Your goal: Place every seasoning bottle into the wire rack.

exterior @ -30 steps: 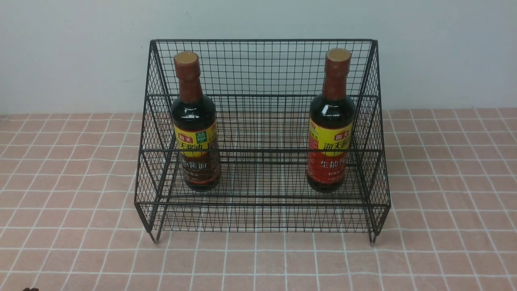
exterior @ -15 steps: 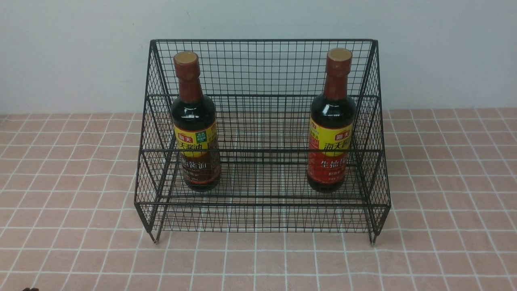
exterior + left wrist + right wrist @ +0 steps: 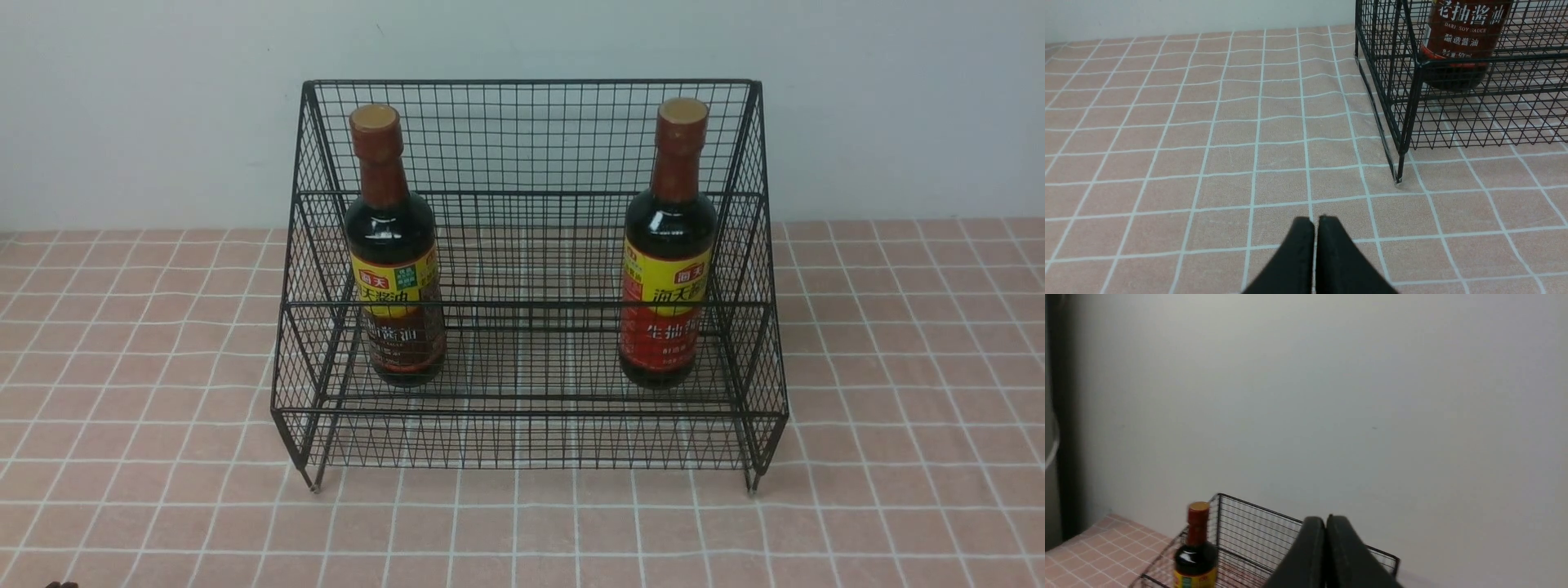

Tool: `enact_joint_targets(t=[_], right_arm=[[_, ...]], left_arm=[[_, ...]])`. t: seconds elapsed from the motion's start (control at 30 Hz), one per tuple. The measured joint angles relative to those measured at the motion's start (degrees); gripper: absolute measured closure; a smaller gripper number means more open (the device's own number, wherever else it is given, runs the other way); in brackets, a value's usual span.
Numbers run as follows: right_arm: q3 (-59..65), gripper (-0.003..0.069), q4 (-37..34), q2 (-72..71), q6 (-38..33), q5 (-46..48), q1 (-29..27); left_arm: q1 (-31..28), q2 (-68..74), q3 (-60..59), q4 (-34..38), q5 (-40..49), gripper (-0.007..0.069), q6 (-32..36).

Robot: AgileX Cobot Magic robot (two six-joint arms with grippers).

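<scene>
The black wire rack (image 3: 531, 192) stands on the tiled table against the wall. The brown-label bottle (image 3: 395, 253) stands upright inside it at the left end, the red-label bottle (image 3: 669, 253) upright at the right end. Neither gripper shows in the front view. My left gripper (image 3: 1315, 222) is shut and empty, low over the tiles short of the rack's front left foot (image 3: 1399, 179); the brown-label bottle (image 3: 1461, 45) shows behind the mesh. My right gripper (image 3: 1326, 520) is shut and empty, raised, facing the wall above the rack (image 3: 1257, 526) and a bottle (image 3: 1197, 547).
Pink tiled cloth (image 3: 163, 490) covers the table around the rack. A pale wall (image 3: 163, 106) rises right behind it. A dark vertical edge (image 3: 1057, 416) shows at the side of the right wrist view.
The red-label bottle's top sways a few pixels sideways and back. Nothing else has moved.
</scene>
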State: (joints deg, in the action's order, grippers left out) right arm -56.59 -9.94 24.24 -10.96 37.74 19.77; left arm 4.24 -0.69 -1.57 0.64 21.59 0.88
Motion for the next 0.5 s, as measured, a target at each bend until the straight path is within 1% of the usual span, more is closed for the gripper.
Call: enact_joint_targets(t=[0.1, 0.13, 0.17, 0.2, 0.23, 0.3, 0.37, 0.5], right_arm=[[5.0, 0.0673, 0.3, 0.0, -0.2, -1.0, -6.3], [6.2, 0.0673, 0.3, 0.0, -0.2, -1.5, -7.5], [9.3, 0.0673, 0.4, 0.0, -0.2, -2.5, -10.5], [9.7, 0.0673, 0.4, 0.0, -0.2, -2.7, -10.9], [13.8, 0.0673, 0.4, -0.3, -0.2, -3.7, -13.8], [19.6, 0.0673, 0.4, -1.1, -0.2, -5.3, -16.4], [25.2, 0.0673, 0.6, -2.6, -0.2, -7.6, -17.6], [37.3, 0.0673, 2.1, -7.3, -0.2, -13.4, -18.0]], left_arm=[[0.0, 0.0, 0.0, 0.0, 0.0, 0.0631, 0.0], [0.0, 0.0, 0.0, 0.0, 0.0, 0.0631, 0.0], [0.0, 0.0, 0.0, 0.0, 0.0, 0.0631, 0.0], [0.0, 0.0, 0.0, 0.0, 0.0, 0.0631, 0.0], [0.0, 0.0, 0.0, 0.0, 0.0, 0.0631, 0.0], [0.0, 0.0, 0.0, 0.0, 0.0, 0.0631, 0.0], [0.0, 0.0, 0.0, 0.0, 0.0, 0.0631, 0.0], [0.0, 0.0, 0.0, 0.0, 0.0, 0.0631, 0.0]])
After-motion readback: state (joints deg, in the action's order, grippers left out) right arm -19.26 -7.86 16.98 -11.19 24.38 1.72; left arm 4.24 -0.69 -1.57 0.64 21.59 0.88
